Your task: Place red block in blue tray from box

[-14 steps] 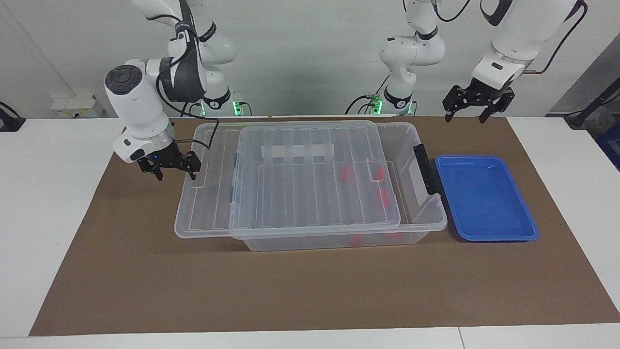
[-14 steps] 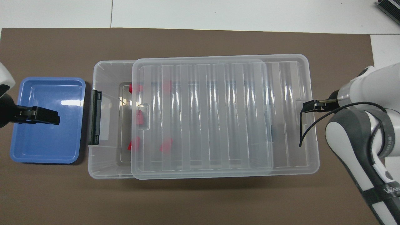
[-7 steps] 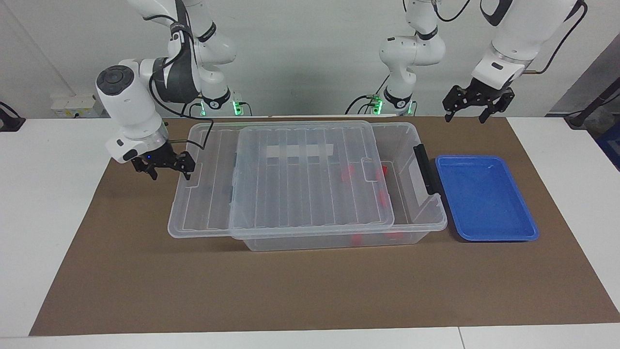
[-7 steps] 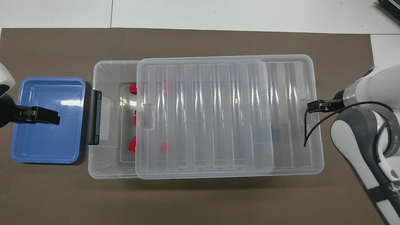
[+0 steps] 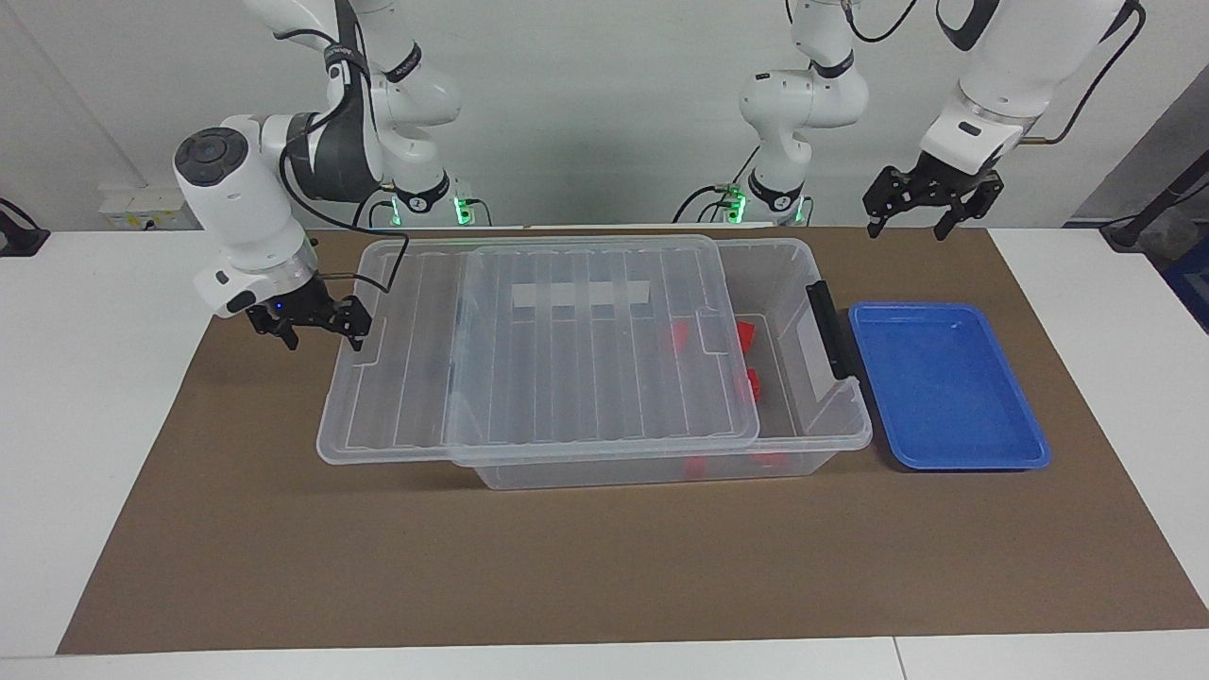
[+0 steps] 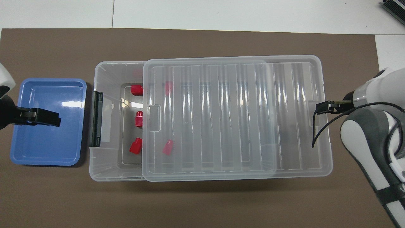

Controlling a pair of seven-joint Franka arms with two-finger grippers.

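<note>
1. The box (image 5: 843, 436) fills frame centre. Its lid (image 5: 586, 359) lies offset toward the right arm's end, leaving the tray-side end uncovered.
2. The blue tray (image 5: 945, 387) sits off-centre just beside the box's handle, with nothing in it.
3. The right gripper (image 5: 316, 326) is spread wide at the lid's end rim; a firm hold is not evident.
4. The left gripper (image 5: 909, 227) is spread and empty at upper frame, waiting.
5. The red block (image 6: 138, 118) lies in the box; 3 are exposed, 2 are under the lid.
6. Recommendation: draw the lid level along the box's length without dragging the box.
</note>
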